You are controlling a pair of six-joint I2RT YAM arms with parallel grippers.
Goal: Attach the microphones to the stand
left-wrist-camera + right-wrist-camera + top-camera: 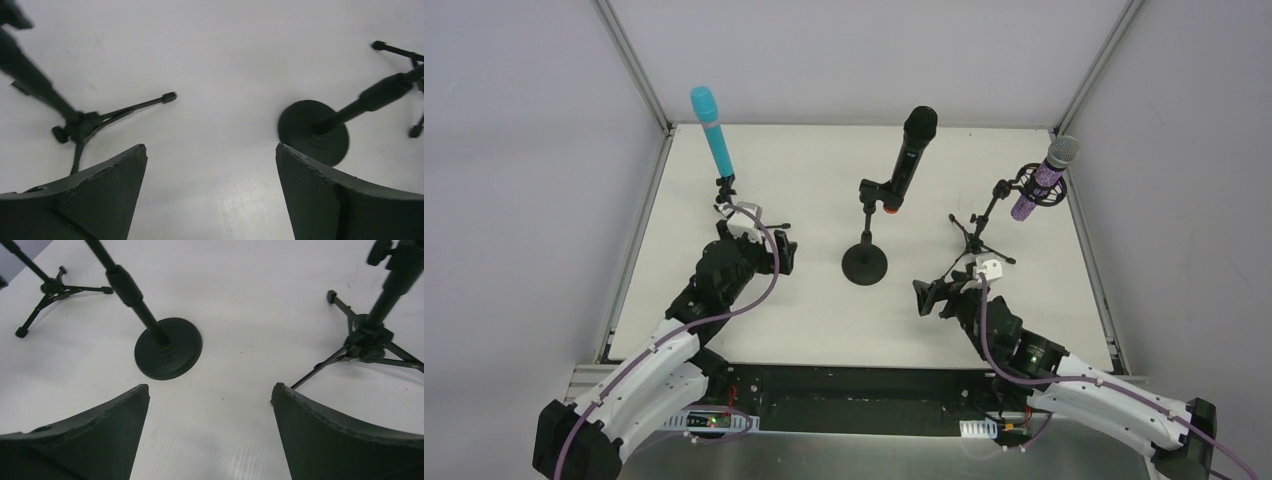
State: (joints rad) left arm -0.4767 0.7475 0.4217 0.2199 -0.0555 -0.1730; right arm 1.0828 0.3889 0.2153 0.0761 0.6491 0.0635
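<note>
The turquoise microphone (711,130) stands upright in the left tripod stand (727,195). The black microphone with the orange ring (910,155) sits in the round-base stand (864,263) at the middle. The glittery purple microphone (1044,178) sits in the shock mount of the right tripod stand (977,232). My left gripper (786,252) is open and empty, low over the table between the left tripod (82,125) and the round base (312,131). My right gripper (927,296) is open and empty, near the round base (168,347) and the right tripod (367,342).
The white table (824,310) is walled by grey panels with metal frame posts at the back corners. Thin tripod legs (320,367) reach out close to my right fingers (320,435). The far left tripod (52,290) shows in the right wrist view.
</note>
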